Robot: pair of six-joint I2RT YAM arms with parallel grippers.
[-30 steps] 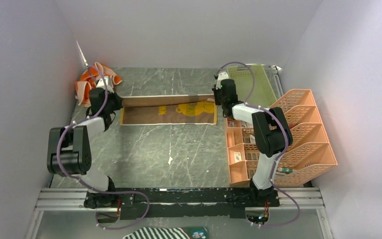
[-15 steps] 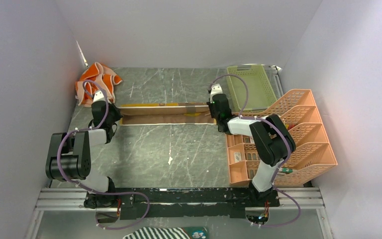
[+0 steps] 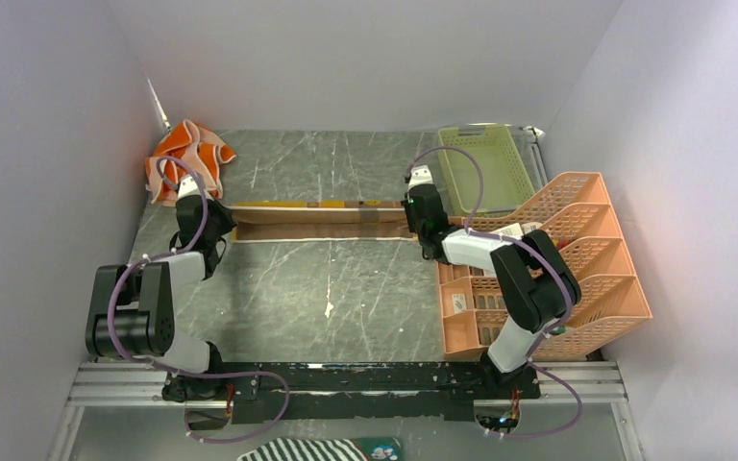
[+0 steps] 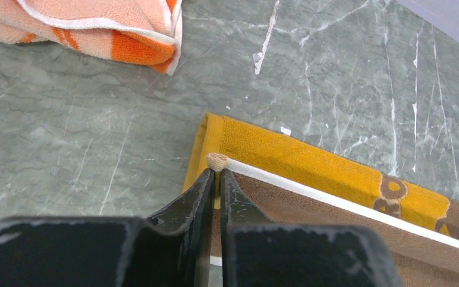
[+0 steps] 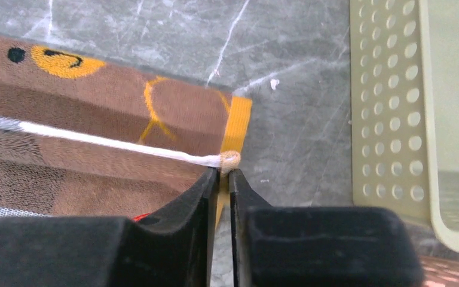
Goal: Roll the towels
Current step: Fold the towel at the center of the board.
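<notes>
Task status, by judgement: early. No finished roll anywhere on the bench [image 3: 346, 288].

Found lying across the far middle of the bench, flattened to a long narrow strip between the two arms: the mustard towel [image 3: 322, 217]. Cannot tell from above whether folded over or loosely turned; in either case not a tight roll. Clamped at its left end by the left end effector [image 4: 217, 173], jaws drawn nearly together on a small cream knot of corner hem. Clamped likewise at its right end by the right end effector [image 5: 224, 173], jaws pinched on the matching corner where the white edging ends.

Found bunched in a heap at the far left corner, well apart from both end effectors: the orange towel [image 3: 184, 158]. Not flattened, not rolled; counted as wholly outstanding.

Left to do, by judgement: work the strip into a compact roll, then spread and roll the orange one.

Materials:
- Mustard towel: soft short-pile cloth, mustard border, brown panel, thin white edging along the upper layer, yellow cartoon linework at the right end.
- Orange towel: thicker terry, orange with pale bands and white piping, loosely crumpled.
- Bench: hard, smooth, grey marbled with white veins.
- To the right: a rigid pale green perforated tray [image 3: 485, 168] and an orange slotted plastic organiser [image 3: 577, 259].
- At the near edge, behind the arm bases: a black-and-white striped cloth [image 3: 317, 449], not part of the job.
</notes>
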